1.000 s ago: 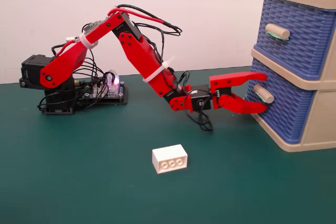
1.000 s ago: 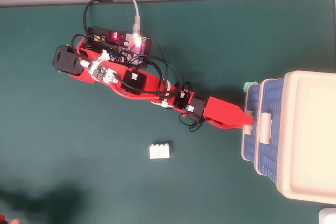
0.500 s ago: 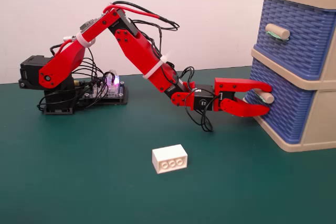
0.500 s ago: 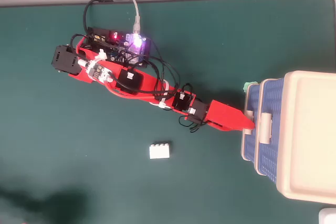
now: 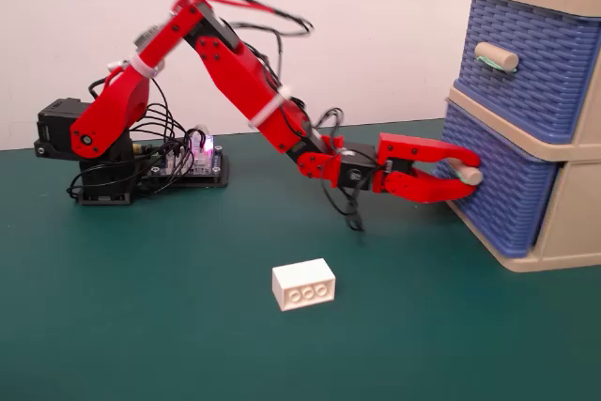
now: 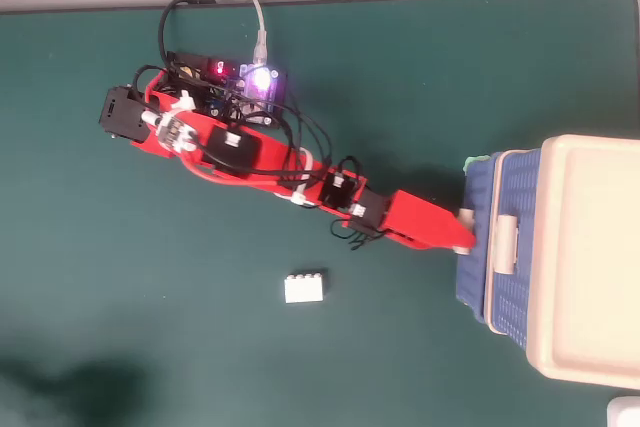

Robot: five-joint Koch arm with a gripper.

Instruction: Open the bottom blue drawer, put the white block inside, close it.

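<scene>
The white block (image 5: 303, 285) lies on the green table, hollow underside facing the fixed camera, in front of the arm; it also shows in the overhead view (image 6: 304, 288). The bottom blue drawer (image 5: 507, 190) sits in the beige cabinet (image 5: 575, 223) at the right. In the overhead view the bottom blue drawer (image 6: 470, 282) sticks out a little past the upper one. My red gripper (image 5: 467, 181) has one jaw over and one under the drawer's beige handle (image 5: 469, 173), closed on it. In the overhead view the gripper (image 6: 465, 240) meets the drawer front.
The upper blue drawer (image 5: 535, 72) with its own handle (image 5: 496, 56) is shut above. The arm's base (image 5: 94, 176) and a lit controller board (image 5: 192, 159) stand at the left, with loose cables. The mat's far edge meets a white wall.
</scene>
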